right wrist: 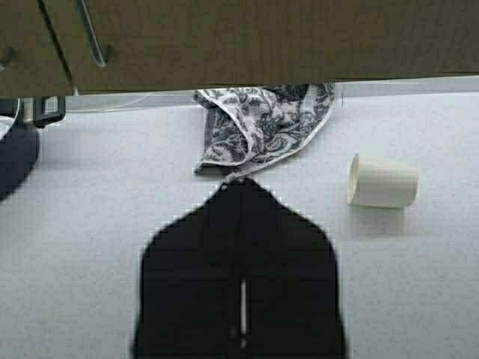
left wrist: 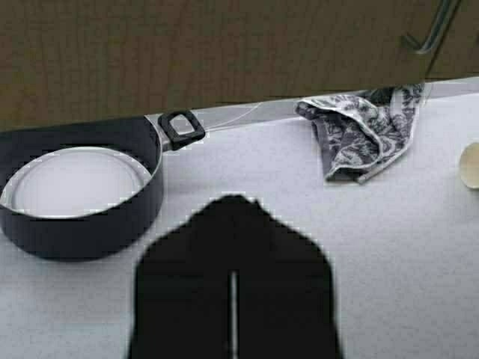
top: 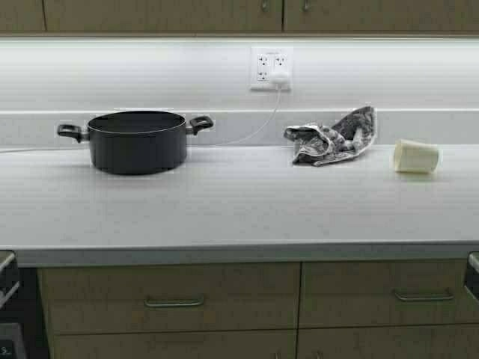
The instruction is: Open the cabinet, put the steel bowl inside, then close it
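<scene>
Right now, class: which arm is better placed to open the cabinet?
Probably the right. The right pincer, shut, has the cabinet handle nearer ahead; the left pincer, shut, faces the black pot, with the handle far aside.

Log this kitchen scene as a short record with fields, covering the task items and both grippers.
cabinet: wall-hung cabinet, doors shut
steel bowl: none seen lying apart; a pale round shape sits inside the black pot
counter: dish towel bunched against the backsplash, cream cup on its side
left gripper: fingers shut, above the counter, empty
right gripper: fingers shut, near the towel, empty
</scene>
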### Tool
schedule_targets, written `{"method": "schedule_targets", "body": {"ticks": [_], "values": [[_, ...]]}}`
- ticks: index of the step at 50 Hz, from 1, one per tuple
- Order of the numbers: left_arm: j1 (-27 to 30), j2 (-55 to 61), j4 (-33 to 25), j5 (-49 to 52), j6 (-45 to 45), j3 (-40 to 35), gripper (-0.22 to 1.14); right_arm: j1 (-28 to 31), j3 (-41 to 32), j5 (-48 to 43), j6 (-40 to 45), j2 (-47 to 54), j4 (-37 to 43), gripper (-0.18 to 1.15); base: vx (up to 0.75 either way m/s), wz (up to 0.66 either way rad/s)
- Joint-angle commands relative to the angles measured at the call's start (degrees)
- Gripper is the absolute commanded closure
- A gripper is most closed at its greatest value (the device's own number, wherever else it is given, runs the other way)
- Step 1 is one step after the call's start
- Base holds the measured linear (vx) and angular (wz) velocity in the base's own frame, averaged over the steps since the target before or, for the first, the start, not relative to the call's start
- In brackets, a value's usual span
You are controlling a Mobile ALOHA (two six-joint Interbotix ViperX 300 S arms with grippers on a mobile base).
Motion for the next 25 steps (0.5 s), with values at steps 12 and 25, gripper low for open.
{"method": "schedule_targets", "body": {"ticks": [12,25], "values": [[-0.1,-0.5,0.0,-0.5,0.0,0.0,0.87,0.1,-0.2,-0.2,-0.4,-1.2,-0.2,0.91,0.0,0.0],[-0.1,-0.3,0.0,-0.7,0.1,0.0,0.87,0.1,-0.2,-0.1,-0.8,-1.2,-0.2,0.91,0.0,0.0]]}}
